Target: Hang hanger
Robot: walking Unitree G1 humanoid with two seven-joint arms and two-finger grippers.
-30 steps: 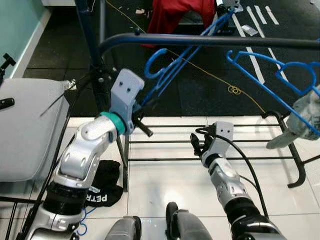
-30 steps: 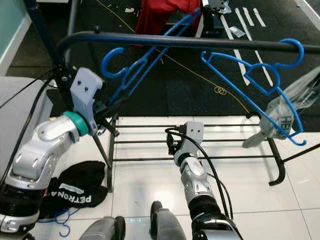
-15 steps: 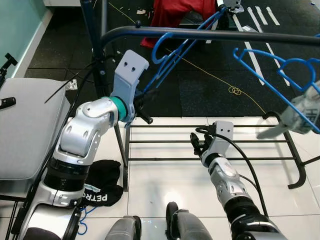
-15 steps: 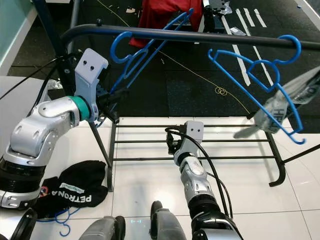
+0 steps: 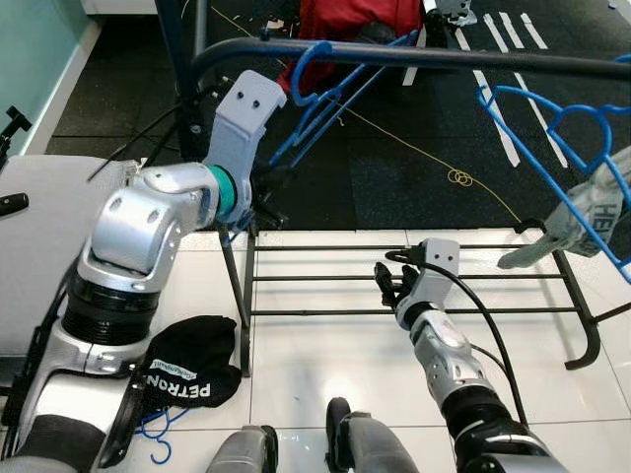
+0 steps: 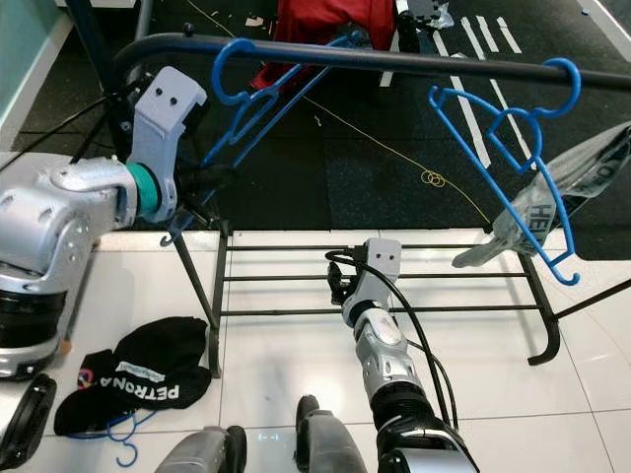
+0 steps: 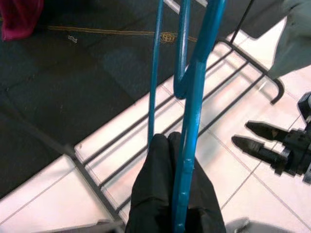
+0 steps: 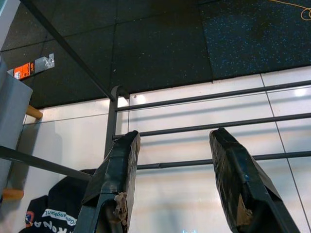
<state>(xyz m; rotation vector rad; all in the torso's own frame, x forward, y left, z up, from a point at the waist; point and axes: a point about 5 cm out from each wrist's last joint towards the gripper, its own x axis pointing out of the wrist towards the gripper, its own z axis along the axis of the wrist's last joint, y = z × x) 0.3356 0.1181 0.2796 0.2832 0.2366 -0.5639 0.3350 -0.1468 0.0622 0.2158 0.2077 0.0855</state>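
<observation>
Left gripper (image 7: 172,194) clamps the blue hanger (image 6: 261,94); right gripper (image 8: 180,179) wide — black cloth (image 6: 148,370) reads "PETRONA".

Silver jointed left arm (image 5: 133,246) at the left of the frame, teal ring at the wrist, grey block above it with two dark screw holes. Slimmer silver right arm (image 5: 449,350) at lower centre, black cable looped alongside. Long black fingers (image 8: 114,177) with frayed tape.

Indoor laundry or clothes-handling area of a home or test space: black garment rack (image 6: 345,59) with blue hangers (image 6: 513,148), white tiled floor (image 6: 296,365) adjoining black rubber matting (image 6: 375,177), dark garment (image 6: 138,374) on the floor.
</observation>
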